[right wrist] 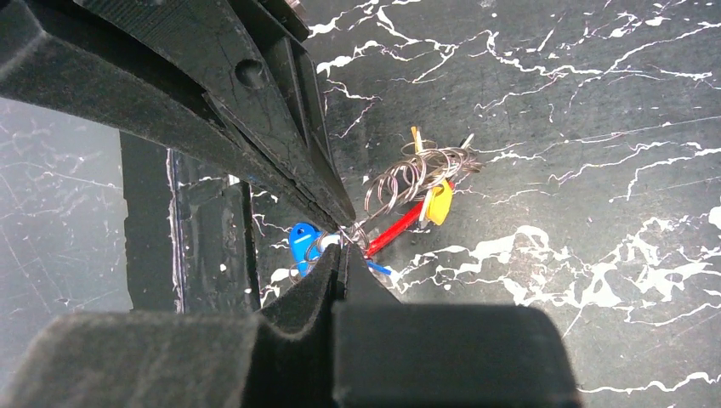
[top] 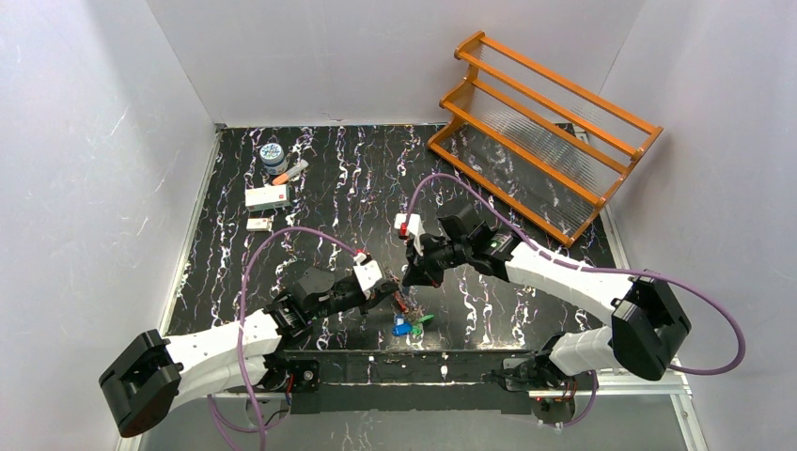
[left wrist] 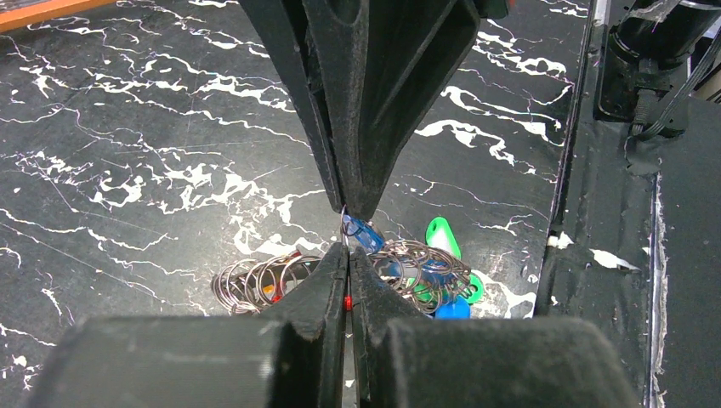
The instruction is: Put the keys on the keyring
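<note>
The keyring point(top: 411, 319) is a tangle of thin silvery wire loops point(left wrist: 425, 268) with green point(left wrist: 442, 238), blue point(left wrist: 453, 308), red point(right wrist: 395, 229) and yellow point(right wrist: 438, 204) tags. It hangs from my gripper tips over the black marbled table near the front edge. My left gripper point(left wrist: 347, 248) and right gripper point(right wrist: 343, 248) meet tip to tip just above the bunch. Both are shut, each pinching a thin strand of the wire. In the top view the left gripper point(top: 393, 287) comes from the left and the right gripper point(top: 411, 278) from the right. I cannot make out separate keys in the bunch.
An orange wooden rack point(top: 545, 132) stands at the back right. At the back left are a small jar point(top: 273, 155), an orange-tipped pen point(top: 289, 173) and two white boxes point(top: 267, 196). The arms' base rail point(top: 442, 362) runs just in front of the bunch.
</note>
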